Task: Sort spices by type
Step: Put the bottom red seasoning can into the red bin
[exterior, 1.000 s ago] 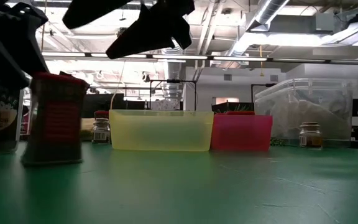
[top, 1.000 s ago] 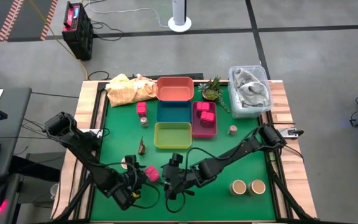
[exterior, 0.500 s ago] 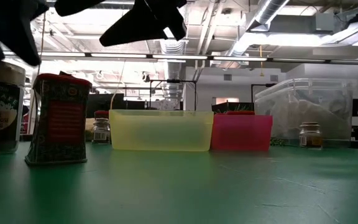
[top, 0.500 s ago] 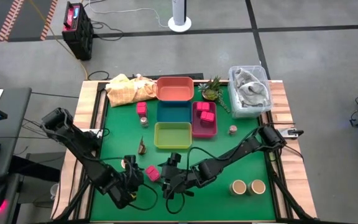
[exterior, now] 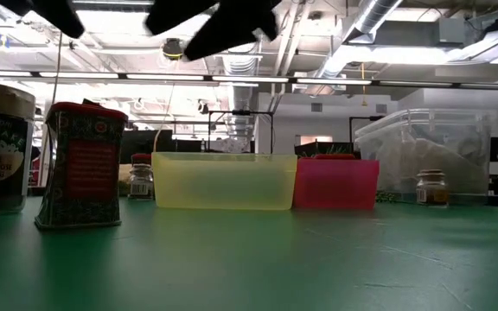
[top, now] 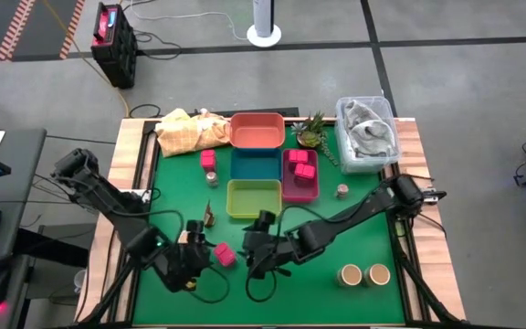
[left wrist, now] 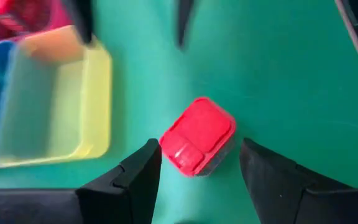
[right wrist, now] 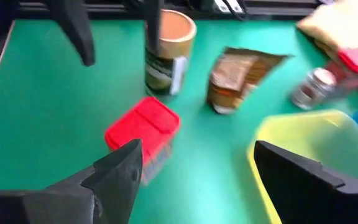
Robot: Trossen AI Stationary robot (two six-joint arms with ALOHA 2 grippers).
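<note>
A pink spice box (top: 224, 255) stands upright on the green mat near the front, beside a tan-topped jar (top: 190, 238) and a brown pouch (top: 208, 217). My left gripper (top: 195, 263) hangs open above the mat just left of the box. My right gripper (top: 256, 249) hangs open just right of it. In the left wrist view the box (left wrist: 197, 134) shows beyond the open fingers; in the right wrist view the box (right wrist: 143, 127) lies beyond my left-hand finger (right wrist: 114, 171). Two more pink boxes lie in the magenta tray (top: 300, 187).
An orange tray (top: 257, 130), a blue tray (top: 255, 164) and a yellow tray (top: 254, 197) stand mid-table. A pink box (top: 208, 159) and a small jar (top: 212, 178) stand at their left, another small jar (top: 342, 191) at the right. Two tan-topped jars (top: 364, 274) stand front right. A plant (top: 311, 131), a clear bin (top: 366, 132) and a yellow cloth (top: 190, 130) line the back.
Both grippers have risen away from the pink box, staying open; in the low view they have climbed almost out of the picture's top. My right gripper has also drifted toward the far edge. The box stands upright on the mat.
</note>
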